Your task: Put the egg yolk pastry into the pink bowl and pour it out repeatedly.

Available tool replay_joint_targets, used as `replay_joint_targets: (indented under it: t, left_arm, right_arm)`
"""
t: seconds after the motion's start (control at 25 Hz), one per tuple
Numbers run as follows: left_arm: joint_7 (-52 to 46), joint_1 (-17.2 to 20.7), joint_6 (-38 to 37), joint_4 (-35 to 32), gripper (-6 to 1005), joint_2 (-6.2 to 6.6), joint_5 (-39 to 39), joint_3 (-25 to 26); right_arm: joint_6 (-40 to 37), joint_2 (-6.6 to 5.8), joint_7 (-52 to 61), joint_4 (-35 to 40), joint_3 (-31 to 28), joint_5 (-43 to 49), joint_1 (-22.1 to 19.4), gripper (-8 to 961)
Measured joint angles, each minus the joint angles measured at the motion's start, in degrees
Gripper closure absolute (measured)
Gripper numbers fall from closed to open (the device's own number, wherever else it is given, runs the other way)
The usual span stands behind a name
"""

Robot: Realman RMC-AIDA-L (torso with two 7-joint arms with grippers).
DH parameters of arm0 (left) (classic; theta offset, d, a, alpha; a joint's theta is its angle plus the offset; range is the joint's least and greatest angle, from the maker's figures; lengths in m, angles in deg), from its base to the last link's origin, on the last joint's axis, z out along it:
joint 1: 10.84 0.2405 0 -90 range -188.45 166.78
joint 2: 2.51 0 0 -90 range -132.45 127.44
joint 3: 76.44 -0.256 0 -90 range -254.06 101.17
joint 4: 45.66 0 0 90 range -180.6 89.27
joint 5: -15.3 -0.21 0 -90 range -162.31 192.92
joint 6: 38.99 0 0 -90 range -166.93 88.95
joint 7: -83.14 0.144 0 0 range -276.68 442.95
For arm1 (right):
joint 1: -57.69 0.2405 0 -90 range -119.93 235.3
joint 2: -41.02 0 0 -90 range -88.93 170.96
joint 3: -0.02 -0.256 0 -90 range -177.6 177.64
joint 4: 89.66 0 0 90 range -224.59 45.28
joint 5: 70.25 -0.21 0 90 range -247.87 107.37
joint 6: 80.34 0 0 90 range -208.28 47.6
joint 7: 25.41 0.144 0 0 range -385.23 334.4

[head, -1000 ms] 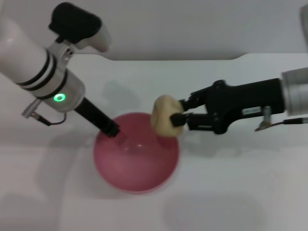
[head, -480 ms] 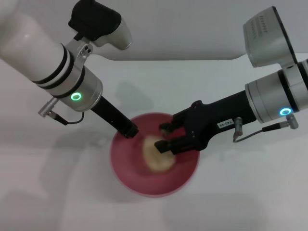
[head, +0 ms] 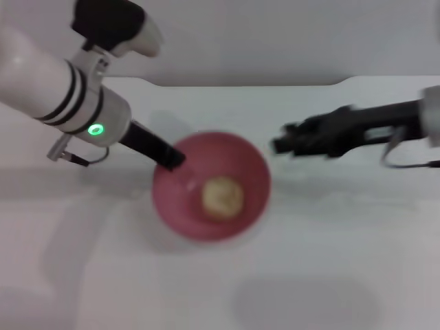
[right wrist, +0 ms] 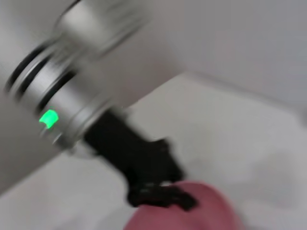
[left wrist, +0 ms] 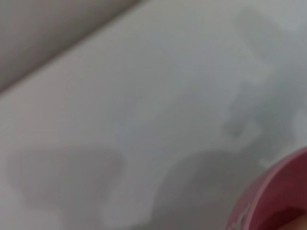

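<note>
Now the pale lumpy egg yolk pastry (head: 222,197) lies in the pink bowl (head: 254,165), left pincer (head: 172,159) gripping its rim.

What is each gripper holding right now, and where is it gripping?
The left gripper grips the pink bowl at its rim, on the robot's left. The right gripper holds nothing; the egg yolk pastry lies loose in the bowl.

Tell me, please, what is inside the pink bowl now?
The egg yolk pastry lies inside the pink bowl. The left gripper grips its rim; the bowl floor under the pastry is covered.
</note>
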Motion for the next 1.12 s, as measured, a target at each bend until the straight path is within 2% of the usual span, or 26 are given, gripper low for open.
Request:
replay_joint_targets:
  t: [0.12, 0.2, 0.28, 0.44, 0.52, 0.56, 0.6, 0.64, 0.76, 0.84, 0.92, 1.0, 1.12]
  left_arm:
    - [0.75, 4.5, 7.41, -2.97, 1001, 0.02, 0.28, -0.85]
    - [1.31, 8.7, 13.89, -6.77, 1001, -0.04, 1.16, -3.73]
    - [2.68, 13.52, 22.01, -10.94, 1001, 0.06, 2.02, -8.8]
    - [9.13, 23.83, 44.53, -17.05, 1001, 0.2, 1.13, -22.18]
    - [11.88, 26.67, 53.96, -17.16, 1001, 0.18, 0.04, -27.07]
    - [14.54, 29.18, 66.91, -15.26, 1001, 0.13, -1.6, -33.41]
    - [14.54, 29.18, 66.91, -15.26, 1001, 0.13, -1.6, -33.41]
    - [15.2, 29.66, 72.43, -13.51, 1001, 0.09, -2.37, -35.73]
    - [19.68, 29.68, 94.77, -2.77, 1000, -0.29, -5.22, -45.86]
    - [26.06, 27.66, 109.87, 5.53, 1000, -0.55, -6.05, -52.15]
    - [31.65, 25.64, 123.13, 10.46, 1000, -0.69, -5.18, -55.85]
    - [35.06, 24.36, 130.13, 12.26, 1000, -0.74, -4.2, -57.34]
    - [37.02, 23.66, 131.78, 12.98, 1000, -0.68, -3.99, -57.93]
  right_arm:
    - [-0.04, -0.51, 0.23, -1.26, -7.96, 1.68, -2.23, 490]
    - [-0.17, -0.68, 0.32, -2.29, -11.49, 2.73, -3.41, 490]
    - [-0.12, -0.74, 0.31, -3.28, -14.57, 3.17, -5.09, 490]
    - [0.17, -0.75, 0.17, -4.72, -19.3, 3.07, -7.58, 491]
    - [0.16, -0.75, 0.14, -4.98, -20.92, 2.94, -8.51, 491]
    - [0.2, -0.75, 0.01, -5.2, -22.38, 2.87, -9.08, 491]
    - [0.24, -0.69, -0.11, -5.34, -22.97, 2.84, -9.23, 491]
    - [0.32, -0.56, -0.29, -5.56, -23.4, 2.82, -9.26, 491]
    - [0.49, -0.33, -0.59, -6.0, -23.75, 2.8, -9.23, 491]
    - [0.6, -0.2, -0.64, -6.47, -23.83, 2.8, -9.11, 490]
    - [0.87, -0.17, -0.65, -6.9, -23.89, 2.8, -9.01, 490]
    - [1.25, -0.16, -0.66, -7.13, -23.95, 2.78, -8.98, 490]
    - [1.81, -0.15, -0.67, -7.24, -23.99, 2.72, -8.94, 490]
